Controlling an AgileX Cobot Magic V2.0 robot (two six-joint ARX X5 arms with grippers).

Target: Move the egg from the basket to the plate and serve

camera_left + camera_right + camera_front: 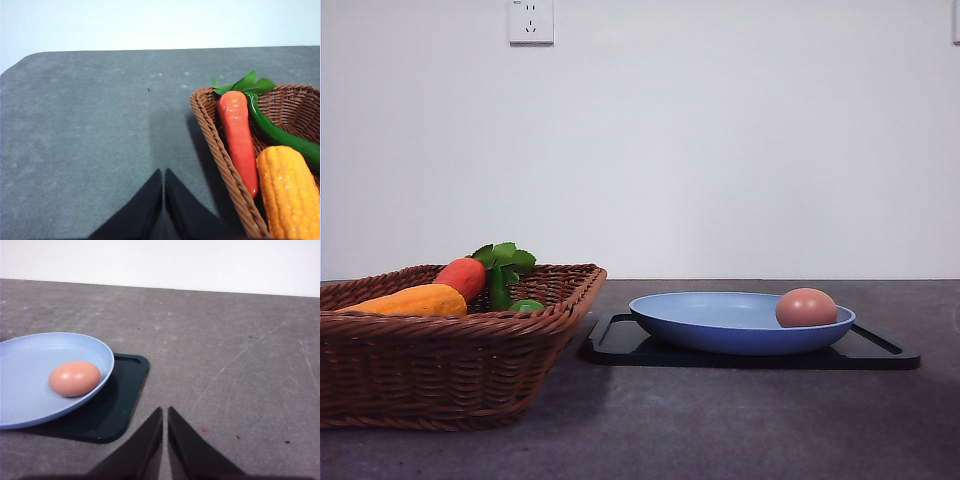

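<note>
Front view: small smooth brownish-pink oval egg (806, 307) lying on its side inside the large round light-blue matte plate (720, 325), near the plate's right rim, long axis running roughly level, left to right. Plate sitting on a flat black rectangular tray with handles (620, 345), tray resting on the dark grey speckled table (740, 430). Wide dark brown woven wicker basket with braided rim (440, 370) standing just left of the tray, carrying an orange-red carrot-like vegetable (463, 277) with green leaves, a yellow-orange corn cob (410, 300) and a small green item (526, 305).

Left wrist view: left end effector (163, 200) hanging low over bare table beside the basket's outer wall, its two dark tapered fingers pressed together with only a hairline seam between, pinching nothing. Carrot-like vegetable lying lengthwise along the woven wall, beside a glossy green pepper (280, 137) and the bumpy corn cob.

Right wrist view: right end effector (165, 440) hovering over bare table just beside the tray's rounded corner, fingers likewise closed tip to tip, empty. Egg resting inside the plate close to the rim nearest this end effector, long axis lying flat along the plate's floor, the more pointed end not distinguishable.
</note>
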